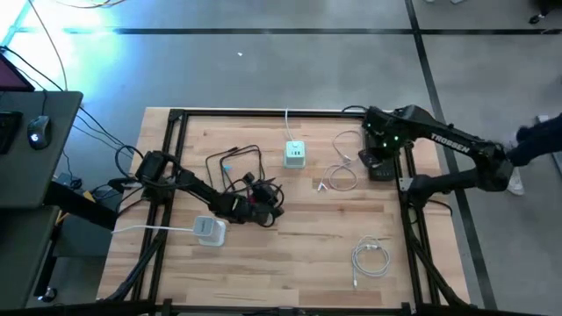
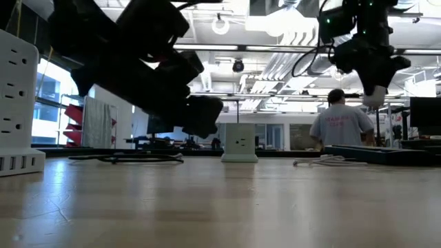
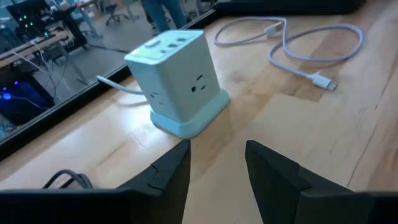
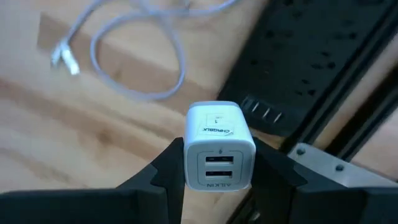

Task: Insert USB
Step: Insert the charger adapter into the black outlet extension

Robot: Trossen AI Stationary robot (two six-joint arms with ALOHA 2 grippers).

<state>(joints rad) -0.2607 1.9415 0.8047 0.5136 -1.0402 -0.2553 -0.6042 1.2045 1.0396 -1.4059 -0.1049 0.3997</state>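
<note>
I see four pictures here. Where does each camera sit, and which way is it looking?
High view: above the table, looking straight down; both arms show.
Low view: at tabletop height, looking across into the room; both arms hang in from above.
Left wrist view: on the left arm, facing a power cube and white cable; the empty left claw shows below.
Right wrist view: on the right arm; the right claw grips a USB charger over a black power strip.
Shared: the power cube shows in the high, low and left wrist views.

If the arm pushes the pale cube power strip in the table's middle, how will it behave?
The cube power strip would probably slide, not tip: it sits on a wider flat base. Its stiff-looking white cord may drag or turn it. The wood table looks smooth, so little push is likely needed.
</note>
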